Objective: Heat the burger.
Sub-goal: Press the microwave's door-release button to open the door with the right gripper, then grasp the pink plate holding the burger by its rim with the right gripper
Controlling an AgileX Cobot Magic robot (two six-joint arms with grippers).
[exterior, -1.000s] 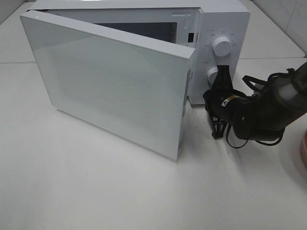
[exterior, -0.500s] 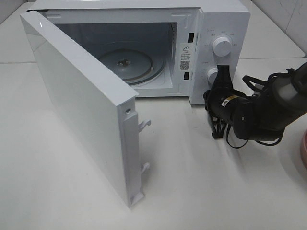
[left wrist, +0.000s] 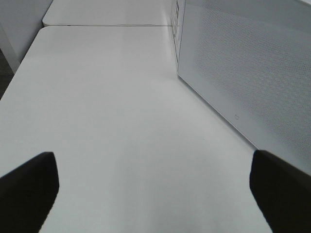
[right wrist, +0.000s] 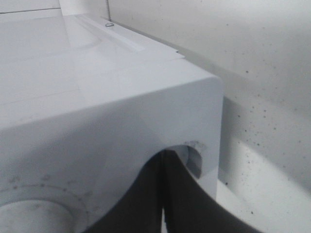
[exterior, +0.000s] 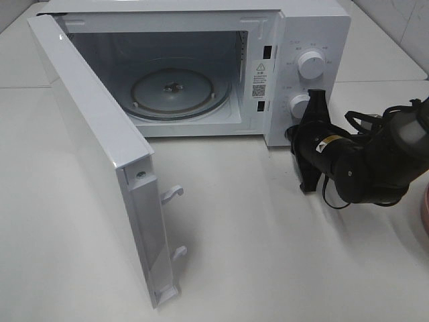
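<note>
The right gripper (exterior: 314,100), fingers pressed together into a poker, sits at the boxy white microwave's (exterior: 315,27) lower dial (exterior: 298,104), likely working the door release. The flat white door (exterior: 87,134) stands wide. The left gripper (left wrist: 155,189) hovers outside it, fingers spread, ready to fetch.

The microwave (exterior: 315,33) has a smooth, glossy white casing, and its door (left wrist: 243,63) shows a fine dotted mesh. The turntable (exterior: 177,90) inside looks like clear glass. The table (exterior: 281,241) is smooth matt white, and the right end effector (exterior: 315,100) looks like matt black plastic.
</note>
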